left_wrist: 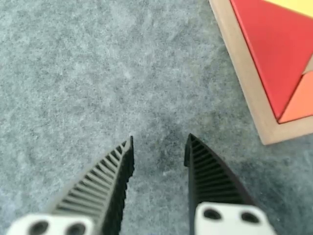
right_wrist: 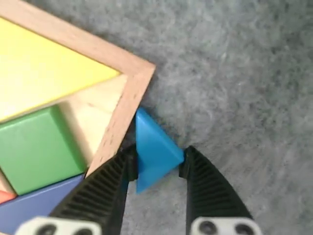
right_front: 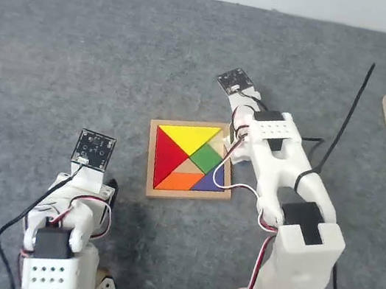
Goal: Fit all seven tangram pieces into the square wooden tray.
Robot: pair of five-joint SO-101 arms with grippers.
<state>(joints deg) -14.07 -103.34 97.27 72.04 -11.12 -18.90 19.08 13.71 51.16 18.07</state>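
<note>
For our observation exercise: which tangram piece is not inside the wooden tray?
The blue triangle, gripped by the right hand just outside the tray rim; the rest lie inside it.

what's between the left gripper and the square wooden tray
Bare grey carpet; in the left wrist view nothing else lies between the left gripper, jaws open, and the square wooden tray.

R gripper pinches blue triangle on grey carpet just outside tray rim; w/ finger heading as 12 o'clock, in-tray bare wood gap and yellow triangle lie approx 10, green square 9.
</note>
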